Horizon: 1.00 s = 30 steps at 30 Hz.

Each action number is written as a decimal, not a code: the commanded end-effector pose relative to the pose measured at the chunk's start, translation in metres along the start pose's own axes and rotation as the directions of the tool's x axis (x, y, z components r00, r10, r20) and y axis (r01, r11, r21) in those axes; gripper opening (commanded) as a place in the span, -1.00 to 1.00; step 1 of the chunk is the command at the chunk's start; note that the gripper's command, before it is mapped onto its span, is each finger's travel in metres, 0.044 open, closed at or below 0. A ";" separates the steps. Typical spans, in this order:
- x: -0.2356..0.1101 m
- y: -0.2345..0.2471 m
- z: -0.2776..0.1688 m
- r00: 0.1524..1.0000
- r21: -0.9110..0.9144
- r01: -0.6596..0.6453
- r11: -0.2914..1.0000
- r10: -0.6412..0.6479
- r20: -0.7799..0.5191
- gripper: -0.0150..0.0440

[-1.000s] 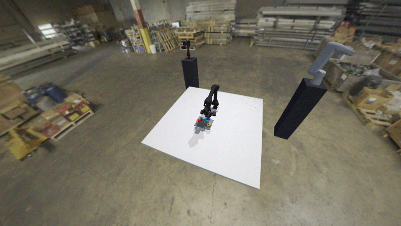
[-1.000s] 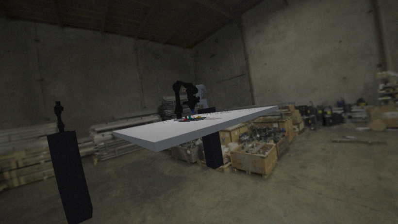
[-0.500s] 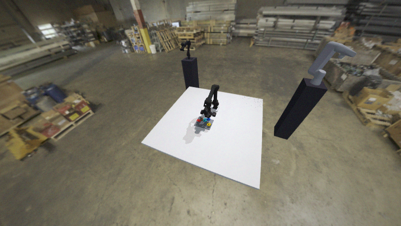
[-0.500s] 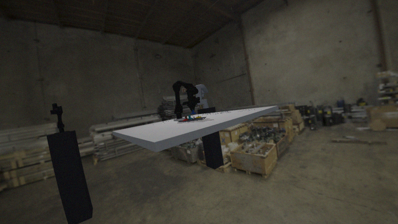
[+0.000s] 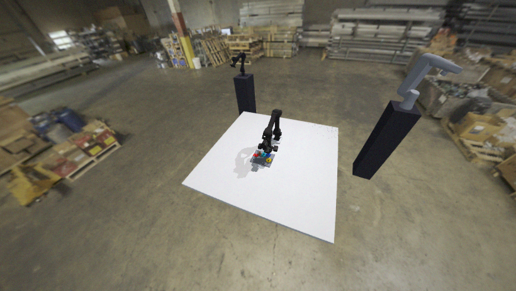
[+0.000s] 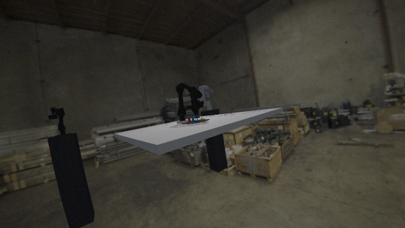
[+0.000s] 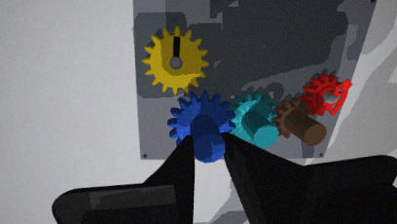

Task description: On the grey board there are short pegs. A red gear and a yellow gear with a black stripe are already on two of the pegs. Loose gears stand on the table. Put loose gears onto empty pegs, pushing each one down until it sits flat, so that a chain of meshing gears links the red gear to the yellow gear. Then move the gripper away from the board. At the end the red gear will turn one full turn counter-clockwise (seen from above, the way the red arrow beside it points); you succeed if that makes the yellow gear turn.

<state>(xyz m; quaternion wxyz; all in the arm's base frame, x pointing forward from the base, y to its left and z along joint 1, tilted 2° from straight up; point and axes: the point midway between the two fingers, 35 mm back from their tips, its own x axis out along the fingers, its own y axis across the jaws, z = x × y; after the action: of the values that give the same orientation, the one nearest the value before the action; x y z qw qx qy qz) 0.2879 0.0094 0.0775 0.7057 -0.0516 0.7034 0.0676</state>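
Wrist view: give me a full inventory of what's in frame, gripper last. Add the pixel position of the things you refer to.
Flat board (image 7: 234,58): one, grey, under the gears.
Toothed gear with black stripe (image 7: 187,73): one, yellow, on the board's left side.
Toothed gear with knob handle (image 7: 208,108): one, blue, its handle between the fingertips.
Toothed gear with knob handle (image 7: 265,136): one, teal, right of blue.
Toothed gear with knob handle (image 7: 313,132): one, brown, between teal and red.
Toothed gear (image 7: 315,99): one, red, far right.
Table (image 7: 63,97): one, white, beneath the board.
Gripper (image 7: 206,139): one, black, bottom, shut on blue's handle.
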 end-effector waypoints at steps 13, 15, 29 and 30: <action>0.016 0.000 0.000 1.000 0.315 0.002 0.949 -0.003 0.002 -0.49; 0.016 0.000 0.000 1.000 0.333 0.002 0.943 -0.003 0.002 -0.49; 0.017 0.000 0.001 1.000 0.134 0.003 0.991 -0.003 0.002 -0.49; 0.017 0.001 0.000 1.000 0.109 0.003 0.994 -0.003 0.002 -0.49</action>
<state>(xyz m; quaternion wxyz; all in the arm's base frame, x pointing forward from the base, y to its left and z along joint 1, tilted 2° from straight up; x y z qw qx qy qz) 0.2883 0.0092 0.0610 0.7082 0.0097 0.7059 0.0028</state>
